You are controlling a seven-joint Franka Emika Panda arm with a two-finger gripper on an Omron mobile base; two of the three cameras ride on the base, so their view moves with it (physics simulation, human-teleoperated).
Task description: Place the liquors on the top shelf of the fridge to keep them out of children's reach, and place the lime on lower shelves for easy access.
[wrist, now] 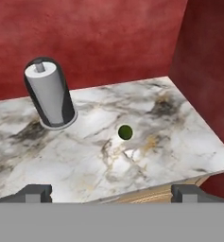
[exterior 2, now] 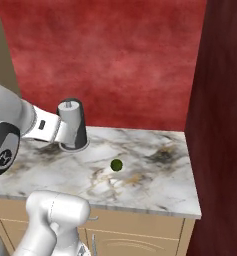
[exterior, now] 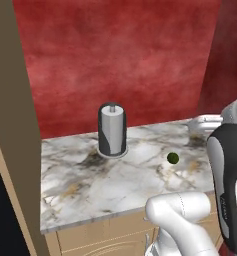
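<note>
A: How does the gripper stand?

B: Its jaws are spread wide with nothing between them. In the hand view the two dark fingertips rise at the bottom corners, far apart, hanging above the front edge of the counter.

A: And the lime?

B: It sits alone on the marble counter, ahead of the gripper and roughly midway between the fingertips, well apart from both. In the left base view the lime lies toward the right part of the counter; in the right base view the lime lies near the middle of the counter.

A: Anything close to it?

B: A grey paper-towel roll stands upright on its round holder, behind the lime and to its left in the hand view, near the red wall. The two are apart, not touching. The roll is upright in the left base view too; in the right base view the arm partly covers the roll.

A: What is under the counter?

B: Tan wooden cabinet fronts.
</note>
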